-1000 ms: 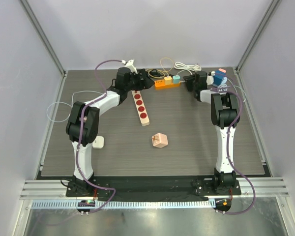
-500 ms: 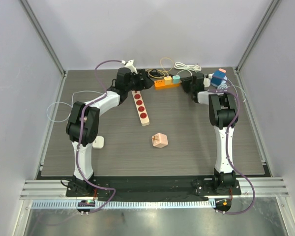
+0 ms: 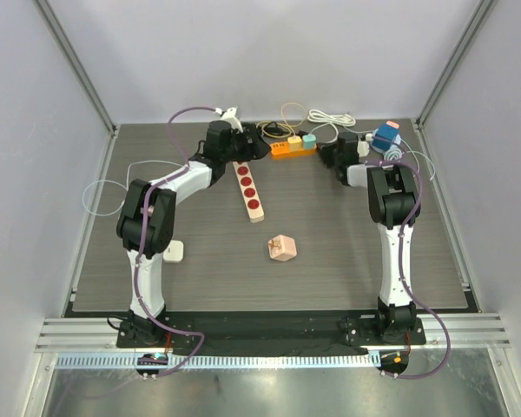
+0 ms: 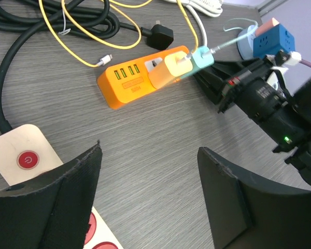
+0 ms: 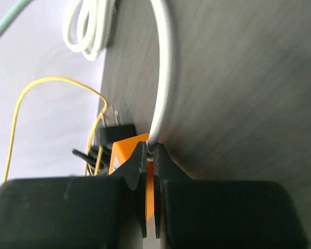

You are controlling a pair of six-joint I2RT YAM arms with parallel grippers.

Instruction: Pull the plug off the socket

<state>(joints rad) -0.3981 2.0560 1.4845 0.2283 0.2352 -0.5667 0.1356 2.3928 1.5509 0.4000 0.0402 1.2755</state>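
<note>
The orange socket strip (image 3: 282, 150) lies at the far middle of the table (image 3: 330, 252), and two plugs sit in it side by side: one cream plug (image 4: 173, 65) and one teal plug (image 4: 203, 57), with the teal one at the strip's right end. The right tool (image 5: 151, 150) is down at that same end, its tips just beside the teal plug, and its two fingers are pressed together. A white cord (image 5: 166, 78) runs right down to those tips (it is too tight in there to see if the cord is really nipped), and a bit of orange shows behind them. The left tool (image 4: 149, 155) is on the other side, near the left end of the strip but apart from both plugs. Its two fingers are spread wide with nothing between them. Just under it lies one long white strip (image 3: 247, 187) with a row of red rounds and a red button at its end. One black plug (image 4: 160, 36) lies loose on the table behind the orange strip, not stuck in anything. There is one blue box (image 3: 385, 139) in the far right corner, one small pink block (image 3: 282, 248) out in the middle of the table, and one little white square thing (image 3: 174, 252) near the left arm.
</note>
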